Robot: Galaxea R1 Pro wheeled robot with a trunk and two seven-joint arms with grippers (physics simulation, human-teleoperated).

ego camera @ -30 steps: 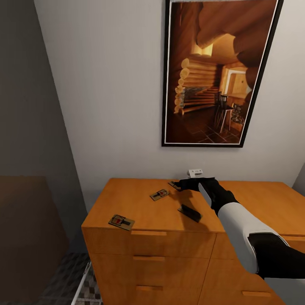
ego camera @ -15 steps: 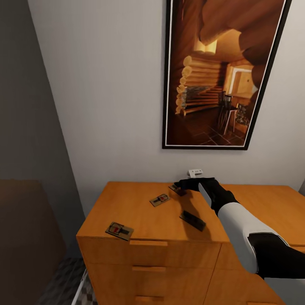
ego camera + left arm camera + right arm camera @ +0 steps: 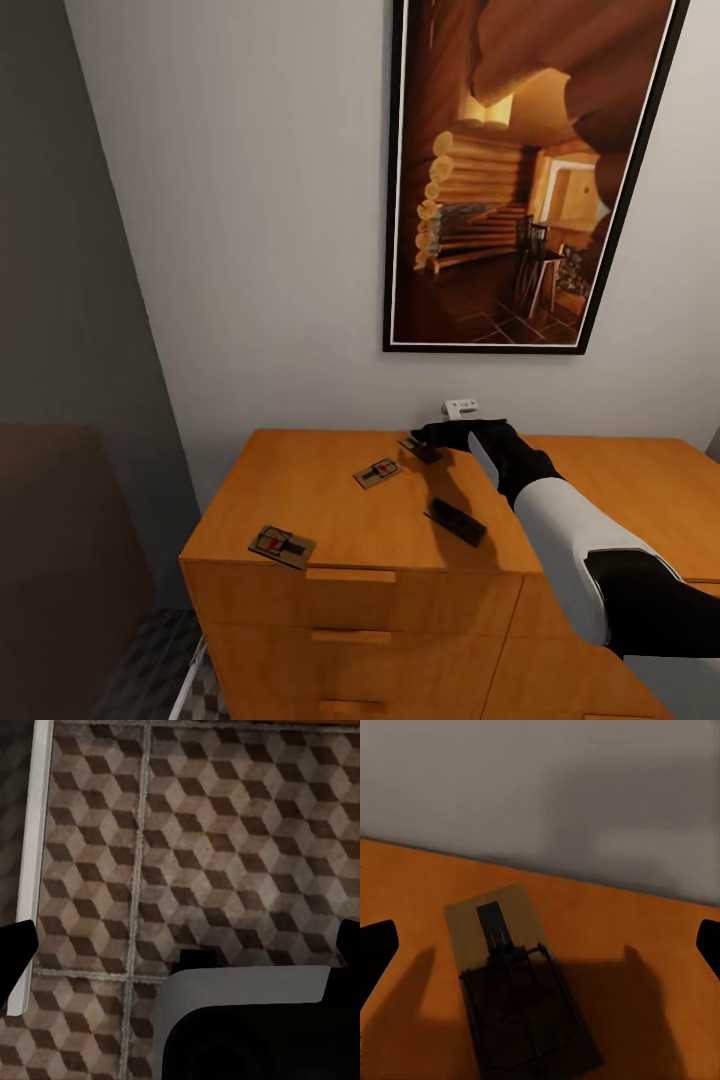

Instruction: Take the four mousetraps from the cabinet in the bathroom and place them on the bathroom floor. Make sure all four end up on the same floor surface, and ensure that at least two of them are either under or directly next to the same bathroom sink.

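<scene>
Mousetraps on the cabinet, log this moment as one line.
mousetraps: four on cabinet top | right tool: open over rear mousetrap | left tool: open above bathroom floor | none moved yet

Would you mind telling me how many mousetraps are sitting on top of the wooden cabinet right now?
4, all on the orange-brown wooden cabinet top: one small flat brown mousetrap at the front-left corner, one mid-top, one by the wall beneath the right gripper, and one dark, shadowed near the front.

home bathroom, cabinet, framed picture
</scene>
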